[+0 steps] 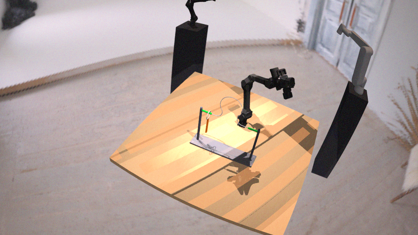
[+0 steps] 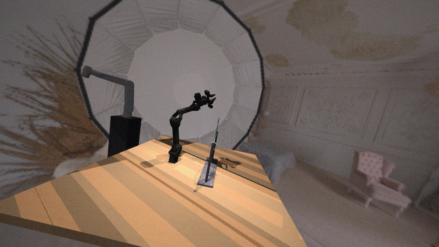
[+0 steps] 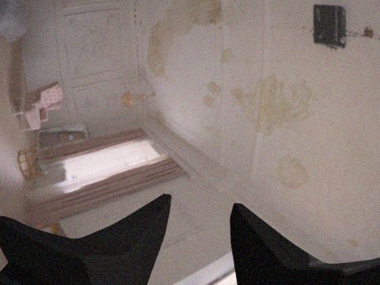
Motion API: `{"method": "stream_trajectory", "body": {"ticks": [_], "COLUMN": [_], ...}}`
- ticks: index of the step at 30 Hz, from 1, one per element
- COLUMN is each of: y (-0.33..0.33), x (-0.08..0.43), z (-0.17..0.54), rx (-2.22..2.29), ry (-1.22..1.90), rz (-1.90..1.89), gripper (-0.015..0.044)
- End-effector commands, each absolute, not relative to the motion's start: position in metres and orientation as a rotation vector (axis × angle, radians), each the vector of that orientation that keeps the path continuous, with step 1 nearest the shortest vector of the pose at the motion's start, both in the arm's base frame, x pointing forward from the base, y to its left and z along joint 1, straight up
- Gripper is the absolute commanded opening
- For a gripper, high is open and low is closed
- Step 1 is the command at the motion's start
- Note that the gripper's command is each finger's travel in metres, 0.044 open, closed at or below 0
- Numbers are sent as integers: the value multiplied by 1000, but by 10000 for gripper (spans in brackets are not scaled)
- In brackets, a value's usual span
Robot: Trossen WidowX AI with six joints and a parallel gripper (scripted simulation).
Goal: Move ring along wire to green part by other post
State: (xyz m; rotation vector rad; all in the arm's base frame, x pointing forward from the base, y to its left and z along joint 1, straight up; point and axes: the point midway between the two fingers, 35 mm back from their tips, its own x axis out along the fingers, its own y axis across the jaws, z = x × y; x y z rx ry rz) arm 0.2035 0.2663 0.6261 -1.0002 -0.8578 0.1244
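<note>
The pale ring (image 1: 206, 117) (image 2: 209, 146) hangs on the green wire part (image 1: 203, 111) next to the left post (image 1: 199, 124) in the top view. Its orange handle (image 1: 206, 125) points down; in the exterior view the post hides it. The thin grey wire (image 1: 229, 97) loops up and passes in front of the arm to the other green part (image 1: 252, 129) at the right post (image 1: 254, 144). My gripper (image 2: 215, 96) (image 3: 202, 206) is part open and empty, high above the table and well away from ring and handle. Its fingers stand apart in the wrist view.
The posts stand on a grey base plate (image 1: 225, 148) on the wooden table (image 1: 163, 163). The arm's base stands behind the wire in the top view. Two black pedestals (image 1: 188, 55) (image 1: 340, 131) with other arms stand beyond the table. The wrist view shows only room background behind the fingers.
</note>
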Motion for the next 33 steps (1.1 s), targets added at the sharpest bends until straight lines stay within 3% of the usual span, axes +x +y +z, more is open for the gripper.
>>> {"method": "stream_trajectory", "body": {"ticks": [1,18,33], "y": [251,121,-36], "x": [233,346,383], "z": [617,584,553], "rx": [-1036,-1177,-1253], "ry": [-805,-529,-267], "rz": [59,-301,-623], "gripper": [160,160,160]}}
